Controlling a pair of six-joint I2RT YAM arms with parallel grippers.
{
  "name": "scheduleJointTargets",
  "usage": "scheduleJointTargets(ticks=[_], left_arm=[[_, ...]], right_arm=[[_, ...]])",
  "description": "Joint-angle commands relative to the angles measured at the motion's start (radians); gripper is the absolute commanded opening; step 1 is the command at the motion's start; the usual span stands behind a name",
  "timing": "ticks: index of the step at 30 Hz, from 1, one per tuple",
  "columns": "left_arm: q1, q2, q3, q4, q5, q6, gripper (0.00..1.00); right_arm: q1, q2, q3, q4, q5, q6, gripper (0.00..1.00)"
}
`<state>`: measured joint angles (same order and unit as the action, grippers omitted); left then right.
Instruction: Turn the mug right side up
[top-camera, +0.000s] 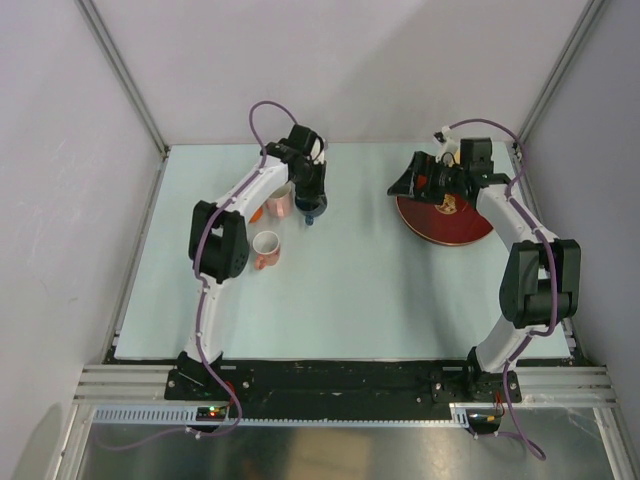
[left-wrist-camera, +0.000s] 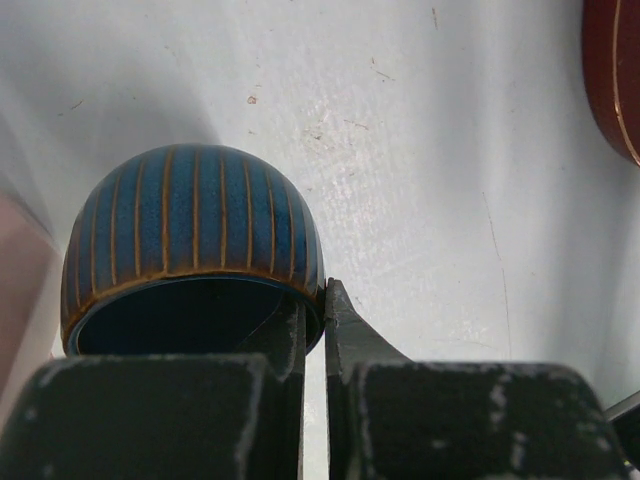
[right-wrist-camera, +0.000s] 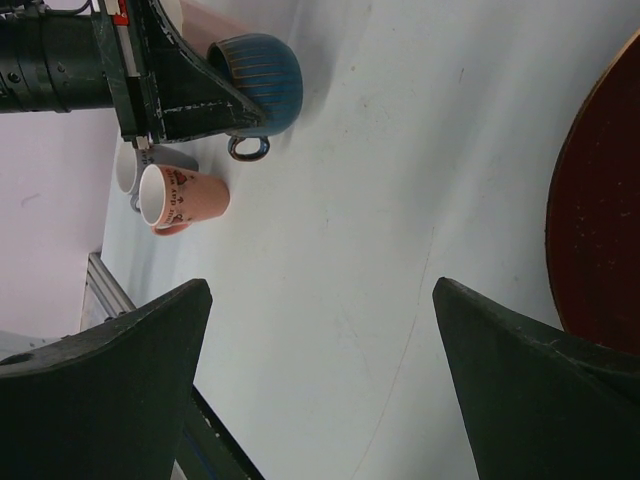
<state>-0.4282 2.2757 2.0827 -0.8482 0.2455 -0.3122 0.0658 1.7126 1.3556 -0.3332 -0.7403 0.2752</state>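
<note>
Pale tabletop (top-camera: 380, 290), grey walls on three sides. The blue mug (left-wrist-camera: 195, 225) sits toward the far edge, left of the middle, and my left gripper (left-wrist-camera: 315, 310) is clamped on its rim, one finger inside the mouth and one outside. The mug is tilted, its round bottom pointing away from me. I cannot tell whether it touches the tabletop. Two pink cups (top-camera: 266, 248) stand just beside it. The red plate (top-camera: 445, 222) is well apart toward the right edge, and above it my right gripper (right-wrist-camera: 320, 285) hangs wide open and empty. I judge the pinch narrow: the glazed rim could swivel or slip, and if I let go while it leans, the mug may tip over and knock the cups.
</note>
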Motion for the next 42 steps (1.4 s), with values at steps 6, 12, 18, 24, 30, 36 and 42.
scheduleJointTargets(ticks=[6,12,18,24,30,36,42], left_arm=[[-0.007,0.024,0.010,0.028,-0.022,0.033,0.00],[-0.007,0.039,0.003,0.028,-0.033,0.033,0.03],[-0.007,0.055,0.027,0.028,-0.037,0.039,0.16],[-0.007,0.025,0.047,0.026,-0.023,0.039,0.40],[0.003,-0.099,0.048,0.008,0.030,0.049,0.47],[0.021,-0.204,0.114,0.010,0.117,0.099,0.51],[0.071,-0.271,0.150,0.009,0.123,0.174,0.52]], right_arm=[[0.000,-0.044,-0.009,0.045,0.011,0.024,0.99],[0.000,-0.041,-0.009,0.043,0.014,0.026,0.99],[-0.001,-0.038,-0.009,0.038,0.021,0.022,0.99],[-0.003,-0.033,-0.008,0.034,0.019,0.022,0.99],[-0.025,-0.046,0.008,0.004,0.013,0.001,0.99],[-0.113,-0.056,0.059,-0.067,0.149,-0.168,0.99],[-0.206,0.005,0.167,-0.113,0.361,-0.364,0.99]])
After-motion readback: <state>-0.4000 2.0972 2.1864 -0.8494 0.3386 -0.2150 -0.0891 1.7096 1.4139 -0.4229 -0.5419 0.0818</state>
